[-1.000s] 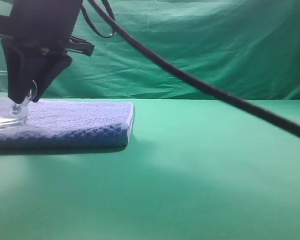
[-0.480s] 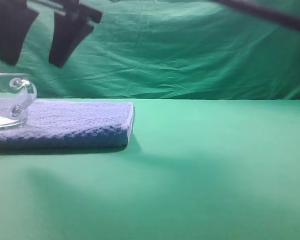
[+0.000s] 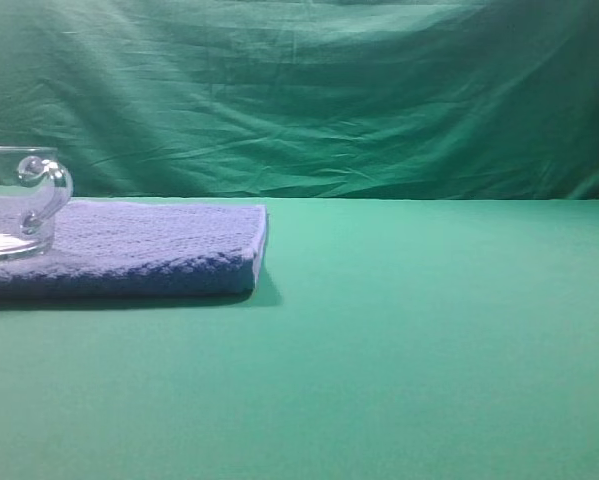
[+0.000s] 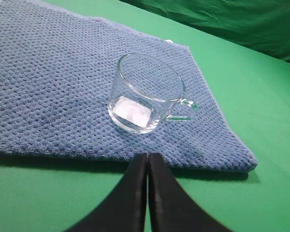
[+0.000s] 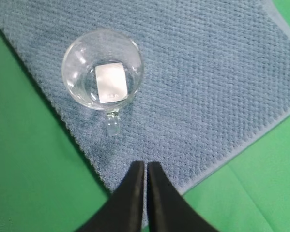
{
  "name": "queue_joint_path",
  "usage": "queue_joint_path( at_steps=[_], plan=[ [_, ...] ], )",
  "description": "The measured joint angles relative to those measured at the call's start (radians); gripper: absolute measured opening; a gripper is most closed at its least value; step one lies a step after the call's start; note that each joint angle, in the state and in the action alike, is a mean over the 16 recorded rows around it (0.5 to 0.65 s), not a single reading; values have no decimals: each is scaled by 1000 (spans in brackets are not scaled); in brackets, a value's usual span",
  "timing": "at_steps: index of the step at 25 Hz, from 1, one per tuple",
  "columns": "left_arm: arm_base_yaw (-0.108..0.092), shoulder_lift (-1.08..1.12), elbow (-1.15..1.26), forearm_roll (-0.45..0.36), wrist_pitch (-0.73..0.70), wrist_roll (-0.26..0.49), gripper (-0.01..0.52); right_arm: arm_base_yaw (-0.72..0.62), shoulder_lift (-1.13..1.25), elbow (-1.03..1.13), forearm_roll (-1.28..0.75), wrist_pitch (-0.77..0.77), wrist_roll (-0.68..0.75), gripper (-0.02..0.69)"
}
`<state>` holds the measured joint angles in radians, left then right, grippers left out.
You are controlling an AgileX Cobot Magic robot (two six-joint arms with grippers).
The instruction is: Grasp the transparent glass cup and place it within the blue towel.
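Observation:
The transparent glass cup (image 3: 19, 205) stands upright on the blue towel (image 3: 149, 245) at the left edge of the exterior view, handle toward the right. No arm shows in that view. In the left wrist view the cup (image 4: 145, 94) sits on the towel (image 4: 53, 92), and my left gripper (image 4: 147, 157) is shut and empty at the towel's near edge. From above, the right wrist view shows the cup (image 5: 102, 70) near a towel (image 5: 198, 82) edge. My right gripper (image 5: 145, 165) is shut with nothing in it, high above the towel and apart from the cup.
A green cloth (image 3: 429, 330) covers the table and a wrinkled green backdrop (image 3: 359, 90) hangs behind it. The towel's right end (image 3: 259, 245) stops left of the table's middle.
The right arm let go of the cup's handle, rose and left the exterior view with its cable. Its jaws went from open to shut. The cup stays on the towel.

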<state>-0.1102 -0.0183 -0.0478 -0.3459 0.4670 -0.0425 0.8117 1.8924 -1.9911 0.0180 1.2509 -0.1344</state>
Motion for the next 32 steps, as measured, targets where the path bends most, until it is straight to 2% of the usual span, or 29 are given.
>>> queue_joint_path(
  at_steps=[13,32],
  plan=[
    [0,0,0,0,0,0,0,-124,-339,332,-21,7,47,0],
    [0,0,0,0,0,0,0,-139,-803,573,-166,-22,137,32]
  ],
)
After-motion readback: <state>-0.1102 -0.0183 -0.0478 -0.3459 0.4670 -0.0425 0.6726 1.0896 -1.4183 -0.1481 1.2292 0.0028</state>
